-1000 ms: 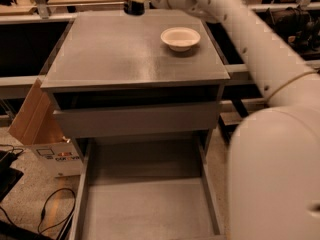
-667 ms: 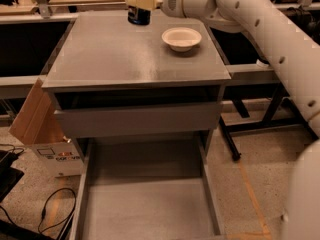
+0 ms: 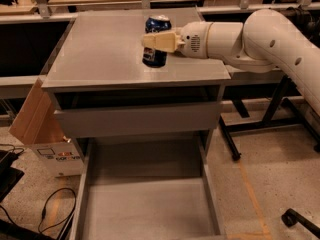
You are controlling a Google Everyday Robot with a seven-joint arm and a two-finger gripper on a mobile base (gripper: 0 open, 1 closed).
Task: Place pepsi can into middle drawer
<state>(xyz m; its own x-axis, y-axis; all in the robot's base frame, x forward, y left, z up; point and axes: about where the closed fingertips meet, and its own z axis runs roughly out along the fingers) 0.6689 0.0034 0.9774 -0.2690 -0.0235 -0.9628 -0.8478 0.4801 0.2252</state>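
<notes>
The pepsi can [image 3: 154, 57] is dark blue with a silver top and is held upright over the front right part of the grey cabinet top [image 3: 100, 54]. My gripper [image 3: 158, 41] reaches in from the right and its cream fingers [image 3: 161, 40] are shut around the can's middle. The can's base is lifted clear of the top. The middle drawer [image 3: 145, 209] is pulled out wide open below, near the bottom of the view, with a bare flat floor. The can is well above and behind it.
A plain grey drawer front [image 3: 135, 120] sits just under the cabinet top. A cardboard box [image 3: 42, 129] leans at the cabinet's left side, with cables [image 3: 55, 209] on the floor. Black table legs [image 3: 260, 124] stand to the right. My white arm [image 3: 270, 39] spans the top right.
My gripper has carried the can from the back of the cabinet top toward its front right. The arm now covers the spot where the white bowl was.
</notes>
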